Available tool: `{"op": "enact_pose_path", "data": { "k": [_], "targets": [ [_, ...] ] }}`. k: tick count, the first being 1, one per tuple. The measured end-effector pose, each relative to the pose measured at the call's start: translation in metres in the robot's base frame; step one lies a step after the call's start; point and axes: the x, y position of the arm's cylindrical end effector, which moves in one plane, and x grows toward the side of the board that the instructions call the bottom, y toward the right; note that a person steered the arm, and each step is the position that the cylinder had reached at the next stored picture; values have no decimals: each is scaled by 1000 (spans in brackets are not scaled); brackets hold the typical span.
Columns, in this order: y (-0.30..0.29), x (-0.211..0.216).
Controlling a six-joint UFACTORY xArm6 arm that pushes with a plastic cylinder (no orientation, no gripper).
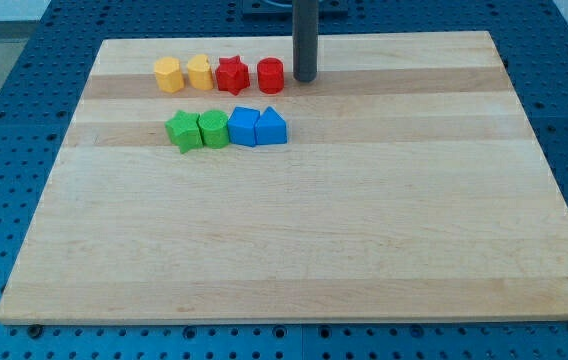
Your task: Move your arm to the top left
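the rigid rod, with no jaws to open or close, had my tip (305, 78) just right of the red cylinder (271, 75), so reaching the wooden board's (294, 250) top left risked scattering light, easily slid blocks.

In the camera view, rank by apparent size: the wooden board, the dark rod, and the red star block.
1. Board
2. Rod, down to my tip, just right of the red cylinder
3. Red star

The rod is cropped at the view's top.

yellow blocks (184, 73) | red blocks (250, 74) | green blocks (198, 130) | blue blocks (258, 127)
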Motion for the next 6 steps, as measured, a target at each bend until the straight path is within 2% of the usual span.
{"op": "enact_pose_path", "data": {
  "k": [2, 3, 4, 5, 6],
  "targets": [
    [2, -6],
    [-7, -48],
    [-39, -88],
    [-68, -87],
    [-133, -87]
  ]
}}
